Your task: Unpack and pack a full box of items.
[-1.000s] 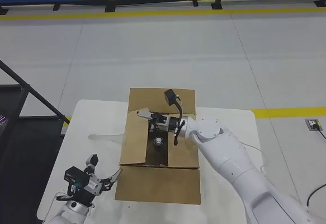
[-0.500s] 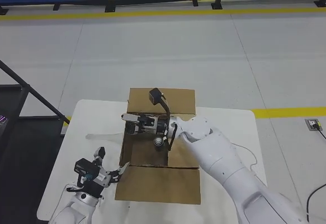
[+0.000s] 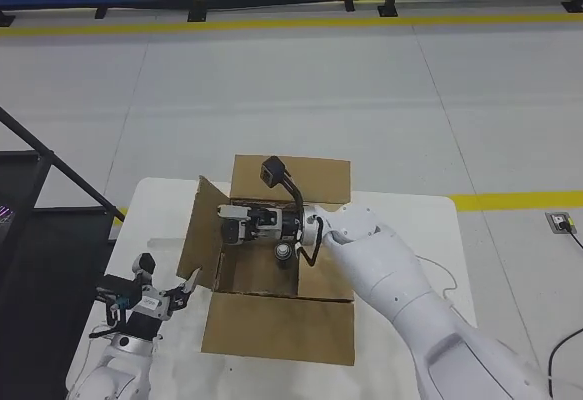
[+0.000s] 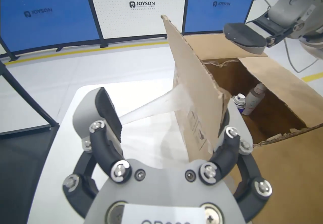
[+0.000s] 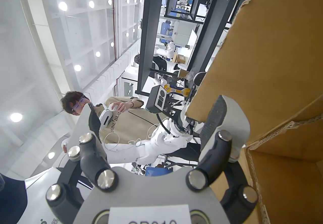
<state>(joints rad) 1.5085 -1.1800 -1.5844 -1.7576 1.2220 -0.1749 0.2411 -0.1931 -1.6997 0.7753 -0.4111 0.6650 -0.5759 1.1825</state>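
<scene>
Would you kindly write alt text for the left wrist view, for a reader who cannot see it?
An open cardboard box sits on a white table, one side flap standing up between the left gripper's open fingers. Inside stand a spray can and a bottle; the right gripper hangs above the box.

You've got the box (image 3: 281, 330) open on the table (image 3: 411, 240), with one side flap (image 3: 203, 222) standing up. Your right gripper (image 3: 227, 226) sits over the opening just inside that flap. Your left gripper (image 3: 169, 274) is just outside it, fingers spread.
</scene>
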